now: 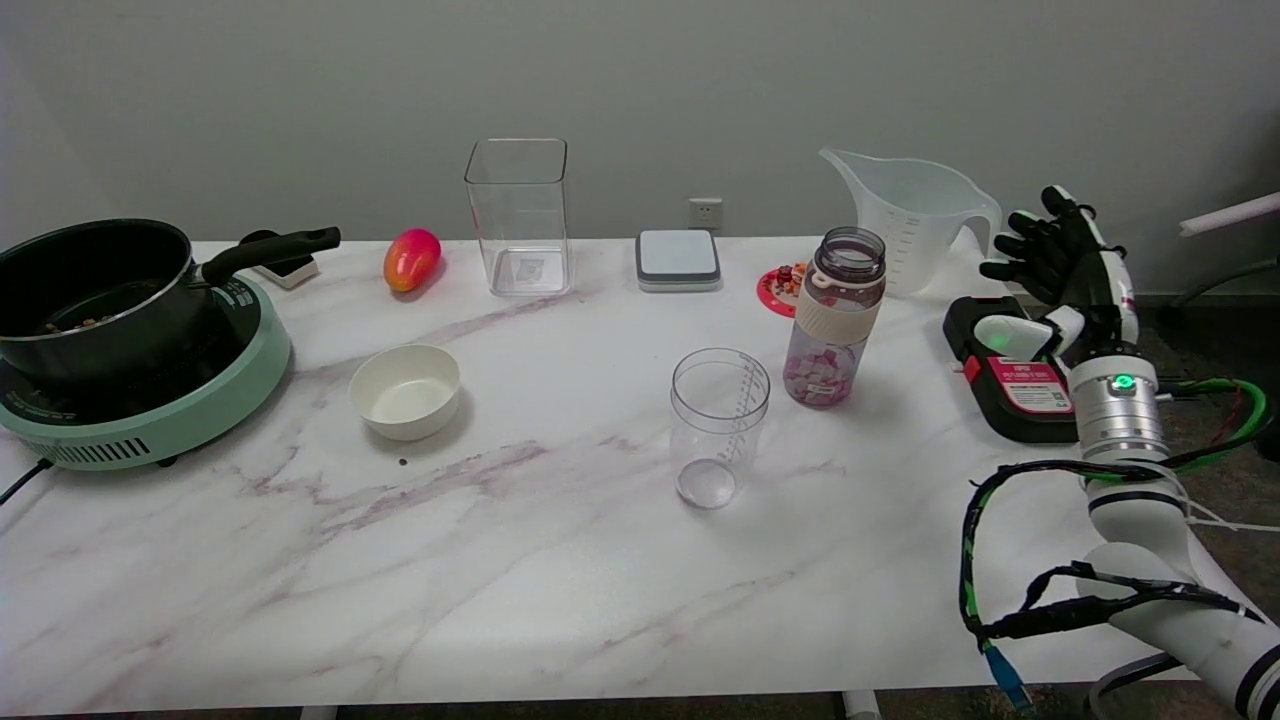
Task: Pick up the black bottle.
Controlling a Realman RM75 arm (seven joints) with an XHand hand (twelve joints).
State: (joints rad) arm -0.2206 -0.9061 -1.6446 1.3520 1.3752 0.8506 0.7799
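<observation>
Fingers spreading apart and curling loosely, grasping nothing, right hand hovering over the table's right edge. Hanging directly above the far part of the black bottle, though whether touching it cannot be told. Lying flat on its side near that right edge, the black bottle, red-and-white label facing up, far end partly hidden behind the hand. Extending back from the hand, a silver wrist with a green light, then the white right arm running to the table's near right corner, black-and-green cables looping around it.

Standing toward the middle from the bottle, a purple-tinted bottle with a beige sleeve, holding pink and white pieces. Sitting nearer the front edge from that, a clear measuring cup. Resting at the far edge, a large clear measuring jug, a red coaster, a grey-and-white scale, a tall clear container and a mango. Sitting left of centre, a white bowl. Occupying the left edge, a green induction cooker carrying a black pot, handle pointing toward the mango. Covering the marble table, faint purple veins.
</observation>
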